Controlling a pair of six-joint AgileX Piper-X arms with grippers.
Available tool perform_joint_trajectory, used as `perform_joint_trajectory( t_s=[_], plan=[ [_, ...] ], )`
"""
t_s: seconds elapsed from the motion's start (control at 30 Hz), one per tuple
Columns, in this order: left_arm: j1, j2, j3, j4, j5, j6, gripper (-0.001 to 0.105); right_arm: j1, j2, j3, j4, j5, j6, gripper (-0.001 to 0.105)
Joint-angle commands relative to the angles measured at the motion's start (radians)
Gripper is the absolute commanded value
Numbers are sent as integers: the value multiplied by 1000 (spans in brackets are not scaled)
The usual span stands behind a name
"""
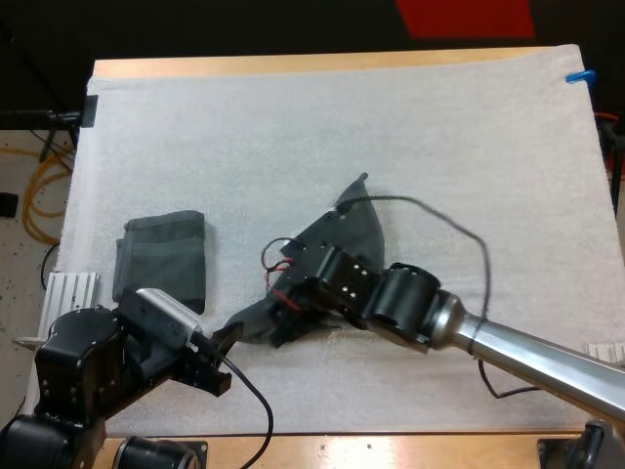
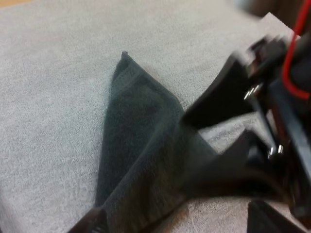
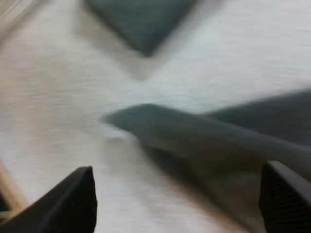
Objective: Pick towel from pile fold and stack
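A dark grey-green towel (image 1: 350, 230) lies spread and rumpled in the middle of the mat, one corner pointing to the far side. My right gripper (image 1: 281, 320) hovers well above its near left end; in the right wrist view its fingers (image 3: 73, 199) stand wide apart, open, with a towel tip (image 3: 160, 124) ahead of them. My left gripper (image 1: 223, 344) sits just left of that same end, open, with the towel (image 2: 141, 145) running toward the gap between its fingers (image 2: 90, 223). A folded towel (image 1: 161, 256) rests at the left of the mat.
The white mat (image 1: 439, 127) covers most of the wooden table. The right gripper (image 2: 252, 97) crowds close to my left gripper over the towel. The folded towel (image 3: 141, 19) lies beyond the towel tip in the right wrist view.
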Motion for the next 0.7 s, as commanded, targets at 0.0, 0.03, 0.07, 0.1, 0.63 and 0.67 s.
perform_joint_trajectory(
  t_s=[0.0, 0.03, 0.07, 0.1, 0.63, 0.67],
  plan=[
    [-3, -2, 0, -5, 5, -3, 58, -16, -9, -8, 55, 51, -17, 67],
    [-3, -2, 0, -3, 5, -2, 58, -35, -8, -5, 87, 51, -16, 67],
    [-3, -2, 0, -2, 5, -3, 58, -42, -8, -2, 102, 51, -11, 67],
    [-3, -2, 0, -3, 5, -3, 58, -64, -8, 4, 128, 51, -5, 67],
    [-3, -2, 0, 117, -161, 14, 58, -337, -6, 299, 136, -99, 58, 67],
    [-3, -2, 0, 120, -161, 14, 58, -337, -6, 315, 123, -100, 58, 67]
  ],
)
